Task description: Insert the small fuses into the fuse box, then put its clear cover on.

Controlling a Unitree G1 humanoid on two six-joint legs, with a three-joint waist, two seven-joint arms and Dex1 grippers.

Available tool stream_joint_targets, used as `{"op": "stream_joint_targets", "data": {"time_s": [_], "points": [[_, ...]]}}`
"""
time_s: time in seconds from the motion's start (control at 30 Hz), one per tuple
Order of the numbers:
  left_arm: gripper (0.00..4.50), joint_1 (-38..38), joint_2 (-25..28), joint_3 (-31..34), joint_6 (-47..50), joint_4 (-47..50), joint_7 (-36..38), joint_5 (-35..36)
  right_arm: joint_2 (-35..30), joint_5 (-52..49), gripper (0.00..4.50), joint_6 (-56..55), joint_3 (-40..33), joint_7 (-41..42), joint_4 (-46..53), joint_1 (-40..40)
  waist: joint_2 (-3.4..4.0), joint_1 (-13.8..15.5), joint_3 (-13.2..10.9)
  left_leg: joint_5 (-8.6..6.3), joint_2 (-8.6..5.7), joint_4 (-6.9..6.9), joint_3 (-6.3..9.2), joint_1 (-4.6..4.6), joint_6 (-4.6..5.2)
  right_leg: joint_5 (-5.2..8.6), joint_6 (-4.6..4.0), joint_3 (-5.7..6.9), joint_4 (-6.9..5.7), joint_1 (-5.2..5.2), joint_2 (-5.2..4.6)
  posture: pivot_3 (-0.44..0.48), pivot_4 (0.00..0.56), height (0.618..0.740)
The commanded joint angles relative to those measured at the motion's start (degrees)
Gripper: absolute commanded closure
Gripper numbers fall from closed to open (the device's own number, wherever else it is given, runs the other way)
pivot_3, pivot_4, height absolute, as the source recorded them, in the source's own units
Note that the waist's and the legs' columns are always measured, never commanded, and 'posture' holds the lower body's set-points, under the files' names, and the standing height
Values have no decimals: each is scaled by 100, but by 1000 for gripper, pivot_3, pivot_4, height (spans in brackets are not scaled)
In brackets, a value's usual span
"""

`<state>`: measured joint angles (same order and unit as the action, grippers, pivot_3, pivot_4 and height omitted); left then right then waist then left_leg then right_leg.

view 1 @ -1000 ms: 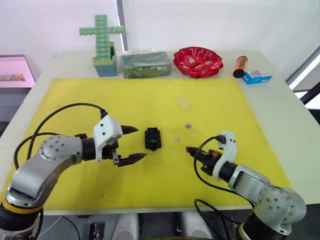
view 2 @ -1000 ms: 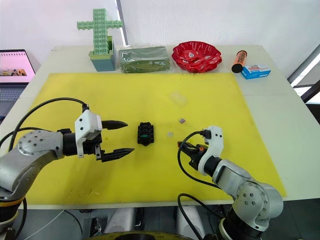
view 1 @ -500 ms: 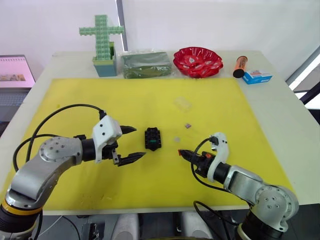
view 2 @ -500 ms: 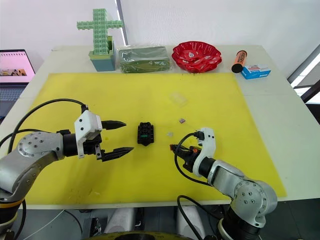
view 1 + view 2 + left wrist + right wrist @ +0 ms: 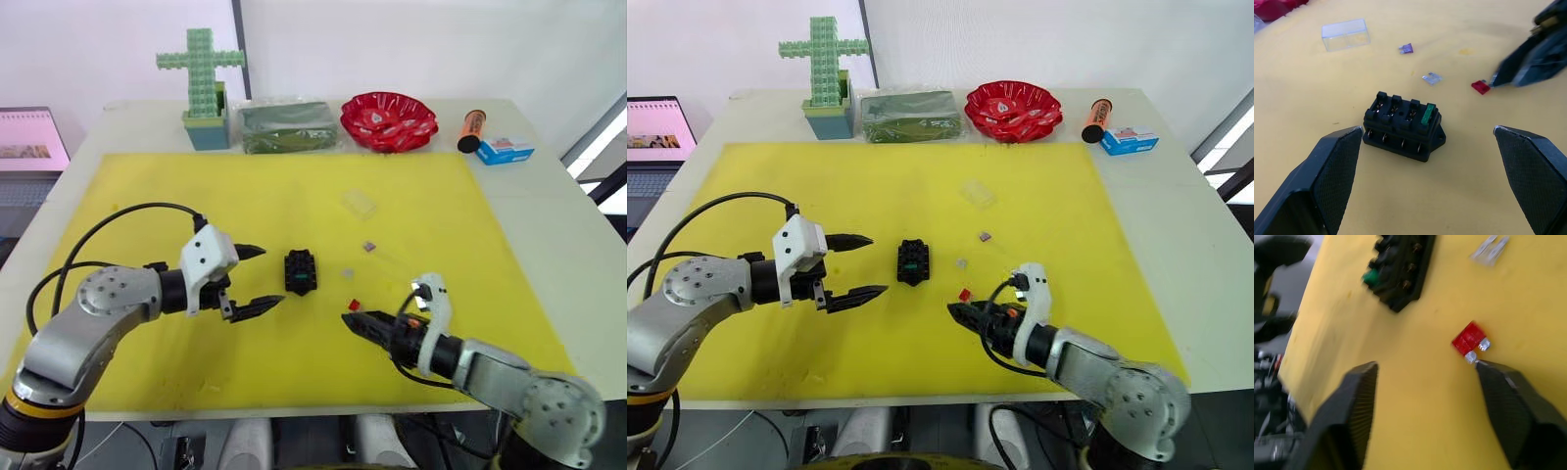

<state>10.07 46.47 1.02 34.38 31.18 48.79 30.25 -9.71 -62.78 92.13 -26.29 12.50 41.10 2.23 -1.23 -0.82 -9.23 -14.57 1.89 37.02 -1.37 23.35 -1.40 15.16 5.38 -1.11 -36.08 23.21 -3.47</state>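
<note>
The black fuse box (image 5: 300, 272) stands mid-mat with one green fuse (image 5: 1427, 113) in an end slot. My left gripper (image 5: 272, 276) is open just left of it, one finger on each side in the left wrist view. A red fuse (image 5: 354, 305) lies flat on the mat, right of the box. My right gripper (image 5: 353, 321) is open, one fingertip (image 5: 1484, 369) right beside the red fuse. A pale grey fuse (image 5: 347, 273) and a purple fuse (image 5: 368, 247) lie loose further back. The clear cover (image 5: 359, 204) rests beyond them.
The yellow mat (image 5: 294, 186) covers most of the table. Along the back stand a green cross-shaped block tower (image 5: 201, 73), a clear bag of green stuff (image 5: 287, 127), a red bowl (image 5: 388, 119), an orange tube (image 5: 471, 129) and a blue-white carton (image 5: 504, 150). A laptop (image 5: 29, 142) sits far left.
My right gripper moved left towards the fuse box and went from shut to open. The red fuse now lies on the mat by its fingertip. The left arm stayed put.
</note>
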Motion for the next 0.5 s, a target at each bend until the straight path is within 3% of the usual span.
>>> {"op": "stream_joint_targets", "data": {"time_s": [0.03, 0.17, 0.3, 0.5], "points": [[0, 168, -34, -34, -176, -29, 76, -78, -836, -945, 72, 36, -139, 460, -281, 453, -1, -1, 0, 0, -1, 0, 0, -1, 0, 0, -1, -3, 1, 0, -2, 0, 150, 740], [0, 283, -57, -62, -249, -169, 184, -141, -1987, -1133, 72, 35, 249, 995, -1093, 1315, -1, -1, -1, 0, -2, -1, -4, -1, 0, 1, -2, -3, 2, 0, 6, 0, 150, 740], [0, 426, 7, -54, -330, -288, 433, -84, -3223, -669, 72, -139, 1341, 1999, -1789, 2157, -1, 13, -2, -4, -1, -2, -3, 3, 6, -1, 2, -2, 2, 4, 10, 0, 150, 740], [0, 612, 161, -183, -561, -514, 852, -236, -4019, 284, 72, -706, 3263, 3740, -3170, 3781, -3, -2, -3, -4, 0, 2, -8, 2, 7, 1, -1, -5, 5, 6, 11, 0, 150, 740]]}}
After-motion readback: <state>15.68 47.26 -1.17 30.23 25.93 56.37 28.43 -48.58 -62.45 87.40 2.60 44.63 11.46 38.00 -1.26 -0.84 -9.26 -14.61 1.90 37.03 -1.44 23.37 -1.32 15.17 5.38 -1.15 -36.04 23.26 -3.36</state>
